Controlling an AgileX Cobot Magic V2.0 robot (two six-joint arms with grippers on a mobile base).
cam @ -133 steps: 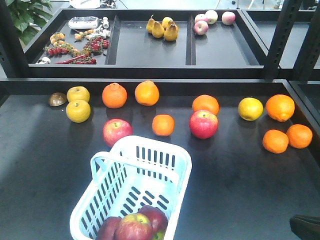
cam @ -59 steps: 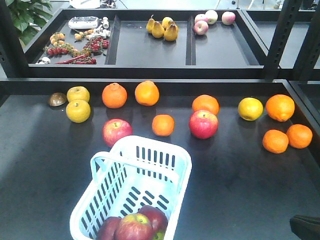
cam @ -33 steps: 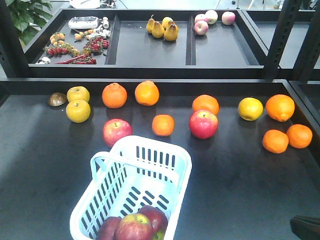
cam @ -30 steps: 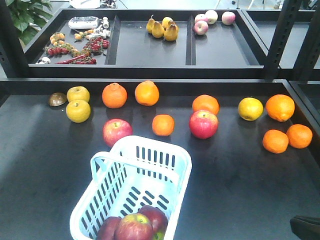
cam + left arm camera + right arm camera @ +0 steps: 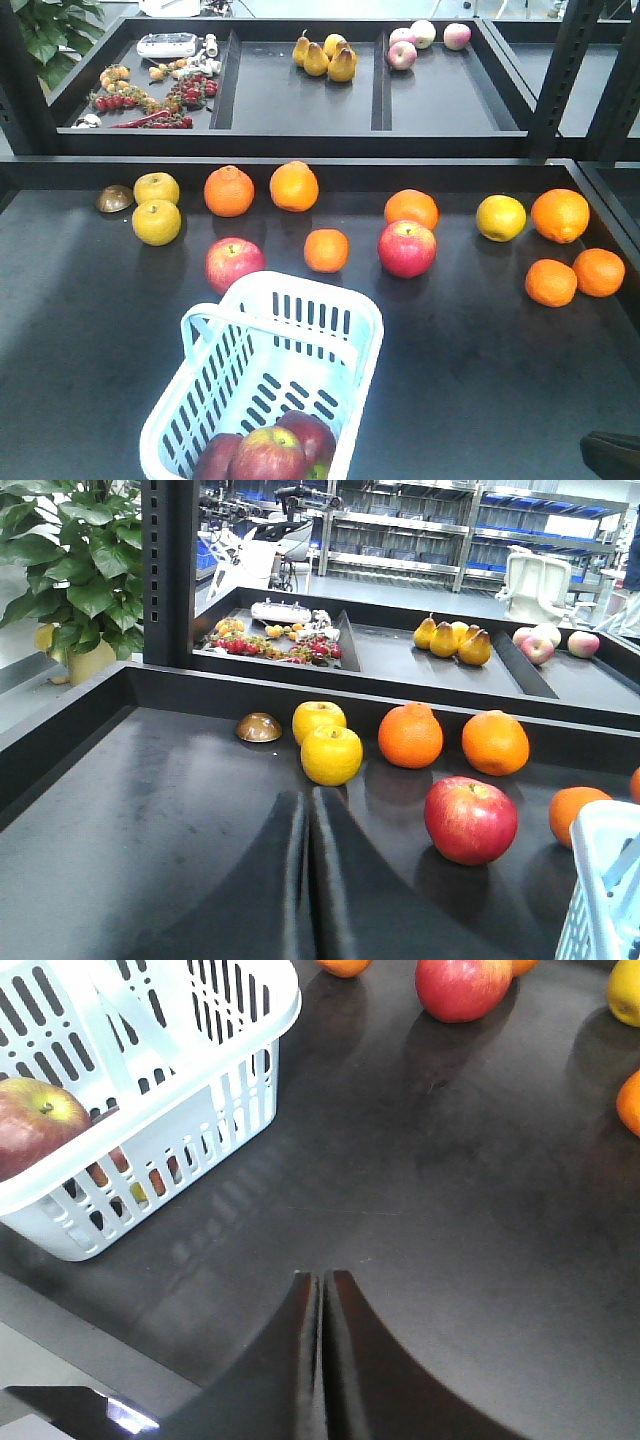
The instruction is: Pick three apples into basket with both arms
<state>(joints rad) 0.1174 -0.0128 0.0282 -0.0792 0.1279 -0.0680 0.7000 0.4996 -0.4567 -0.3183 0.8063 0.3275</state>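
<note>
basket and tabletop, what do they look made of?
Basket: looks like moulded plastic, pale blue-white and slightly glossy; the even slotted walls, rounded rim and flat band handle point to that. Tabletop: a dark sheet with a dull matte sheen, showing faint smudges and soft reflections in the right wrist view; painted metal or laminate, the look leaves it open.

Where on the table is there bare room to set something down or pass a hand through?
Bare table lies right of the basket, below the oranges. Another open patch lies left of the basket, below the yellow apples. The back fruit row is crowded, with the two yellow apples close together at its left end.
</note>
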